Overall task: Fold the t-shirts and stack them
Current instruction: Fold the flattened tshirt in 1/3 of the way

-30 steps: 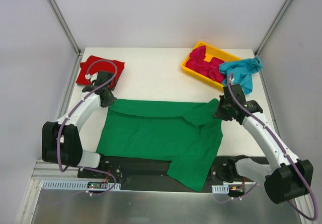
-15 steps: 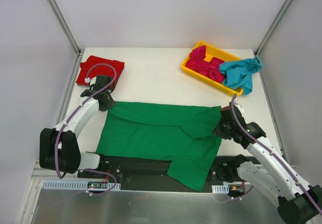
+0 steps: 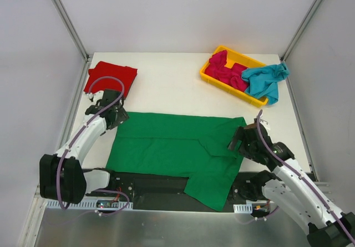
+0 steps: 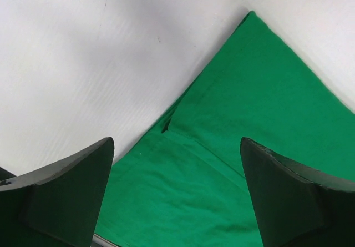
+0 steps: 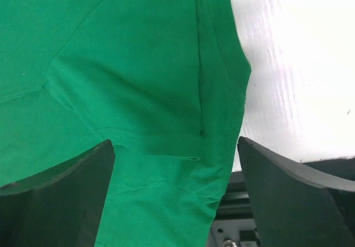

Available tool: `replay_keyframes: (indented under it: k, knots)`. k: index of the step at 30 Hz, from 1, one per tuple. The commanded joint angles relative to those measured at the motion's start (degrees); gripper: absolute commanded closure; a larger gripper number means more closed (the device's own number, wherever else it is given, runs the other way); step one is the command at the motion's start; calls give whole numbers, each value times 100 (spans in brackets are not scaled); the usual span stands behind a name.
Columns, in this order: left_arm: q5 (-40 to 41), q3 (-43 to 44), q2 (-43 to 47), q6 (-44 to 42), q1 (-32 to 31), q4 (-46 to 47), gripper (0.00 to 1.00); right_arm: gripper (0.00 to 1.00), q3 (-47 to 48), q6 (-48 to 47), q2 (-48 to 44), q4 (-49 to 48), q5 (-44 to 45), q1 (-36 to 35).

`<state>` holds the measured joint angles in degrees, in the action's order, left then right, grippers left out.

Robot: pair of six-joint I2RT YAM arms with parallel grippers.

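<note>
The green t-shirt (image 3: 172, 144) lies spread across the near half of the table, its top part folded down, one flap hanging over the front edge. My left gripper (image 3: 118, 115) is open above the shirt's far left corner (image 4: 233, 91), with nothing between its fingers. My right gripper (image 3: 239, 141) is open over the shirt's right edge (image 5: 222, 91), also holding nothing. A folded red t-shirt (image 3: 111, 76) lies at the far left. The magenta-pink t-shirt (image 3: 226, 72) and the teal t-shirt (image 3: 265, 79) sit bunched in the yellow tray.
The yellow tray (image 3: 219, 85) stands at the far right, the teal cloth spilling over its rim. Bare white table (image 3: 172, 86) stretches between the red shirt and the tray. Grey enclosure walls and metal posts ring the table.
Both grippers went from shut on the green shirt's folded edge to open, letting it drop flat. The right arm drew back toward the near right; the left one shifted slightly nearer.
</note>
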<state>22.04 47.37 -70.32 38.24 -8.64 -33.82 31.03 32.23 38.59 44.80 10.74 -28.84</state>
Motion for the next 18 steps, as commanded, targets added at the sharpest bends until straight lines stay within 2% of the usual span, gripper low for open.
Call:
replay_keyframes:
  k: [1, 5, 9, 14, 18]
  knots:
    - [-49, 184, 484, 131, -23, -204, 1, 4, 219, -541, -185, -531, 96, -16]
    - [-1181, 246, 432, -35, -32, 173, 1, 4, 272, -1007, 341, -1533, -458, -16]
    - [-2062, 36, 116, -203, -32, 823, 1, 4, 763, -1464, 1727, -1895, -354, 45]
    - [-2195, -62, -621, -194, -32, 1255, 1, 4, 1379, -1464, 3415, -2132, -582, 519]
    - [-2195, -9, -1210, -142, -6, 1422, 1, 4, 1608, -1553, 4339, -2229, -468, 844]
